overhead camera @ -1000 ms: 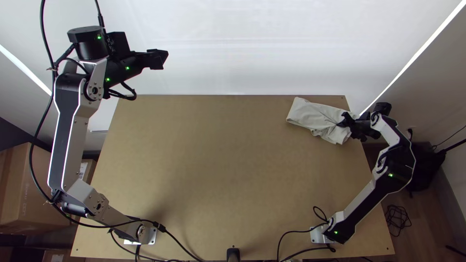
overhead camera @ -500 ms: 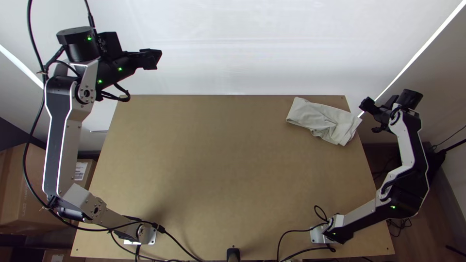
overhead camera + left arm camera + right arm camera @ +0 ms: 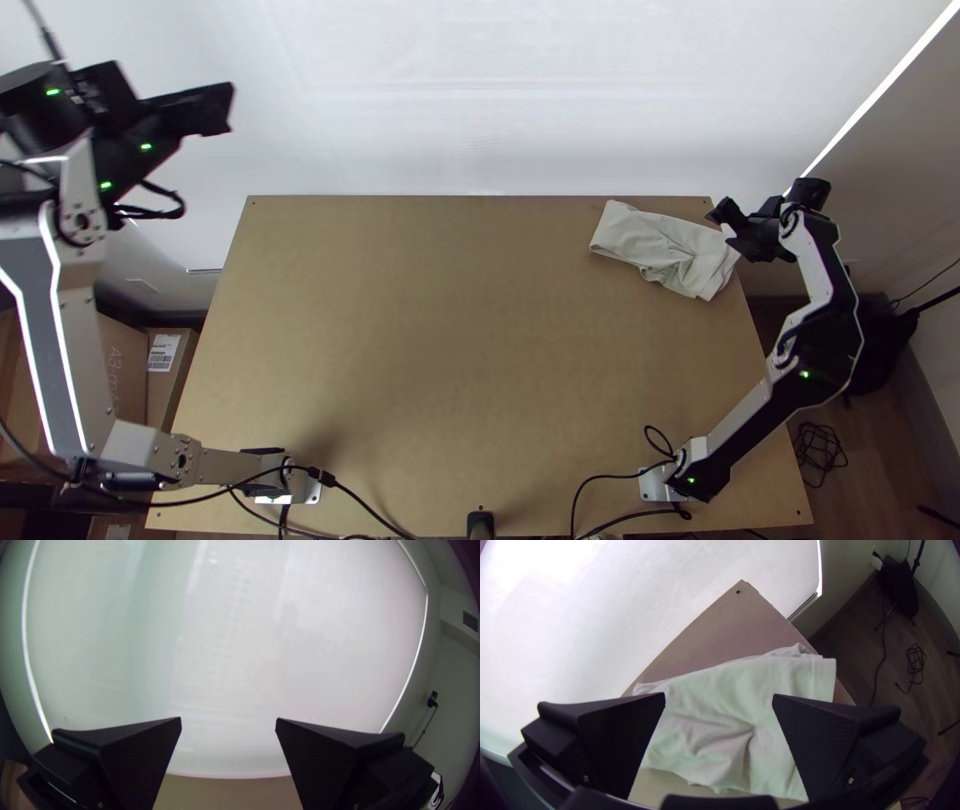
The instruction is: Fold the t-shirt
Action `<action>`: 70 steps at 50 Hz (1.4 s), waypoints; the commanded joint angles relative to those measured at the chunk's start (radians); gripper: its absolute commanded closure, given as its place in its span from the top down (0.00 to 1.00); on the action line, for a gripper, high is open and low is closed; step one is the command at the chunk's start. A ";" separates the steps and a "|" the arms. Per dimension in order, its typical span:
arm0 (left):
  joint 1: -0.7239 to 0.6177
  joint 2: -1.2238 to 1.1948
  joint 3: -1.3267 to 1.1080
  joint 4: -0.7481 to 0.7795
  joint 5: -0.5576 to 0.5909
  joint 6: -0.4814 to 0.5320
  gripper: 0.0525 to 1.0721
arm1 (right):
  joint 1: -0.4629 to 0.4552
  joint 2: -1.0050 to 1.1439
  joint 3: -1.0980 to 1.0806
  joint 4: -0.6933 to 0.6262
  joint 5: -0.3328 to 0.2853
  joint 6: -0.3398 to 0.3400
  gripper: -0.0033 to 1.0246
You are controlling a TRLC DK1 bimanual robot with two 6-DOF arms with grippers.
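Observation:
The off-white t-shirt [image 3: 662, 243] lies folded into a narrow, rumpled bundle near the table's far right corner. At its right end is my right gripper [image 3: 731, 233], overlapping the cloth's edge in the top view. Seen from the right wrist, the shirt [image 3: 730, 682] shows a crease in its middle, beyond and between the parted fingers of the right gripper [image 3: 719, 694], which stands open. Off the table at the upper left, my left gripper [image 3: 214, 108] is far from the cloth. The left wrist view shows the left gripper [image 3: 228, 718] open with nothing between its fingers.
The wooden table [image 3: 450, 330] has bare surface left of the shirt. A white wall [image 3: 480, 100] stands behind its far edge. Cables [image 3: 370, 505] run by the arm bases. Cardboard boxes [image 3: 122, 370] stand left; a black bag [image 3: 880, 335] is at the right.
The left arm has swung further left. My right gripper pulled away rightward from the shirt's end, then came partly back toward it. The shirt lies about as before.

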 commanded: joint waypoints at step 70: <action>0.338 -1.493 -1.876 1.044 -0.032 0.099 0.96 | 0.280 -1.887 -1.193 0.544 0.405 -0.133 0.96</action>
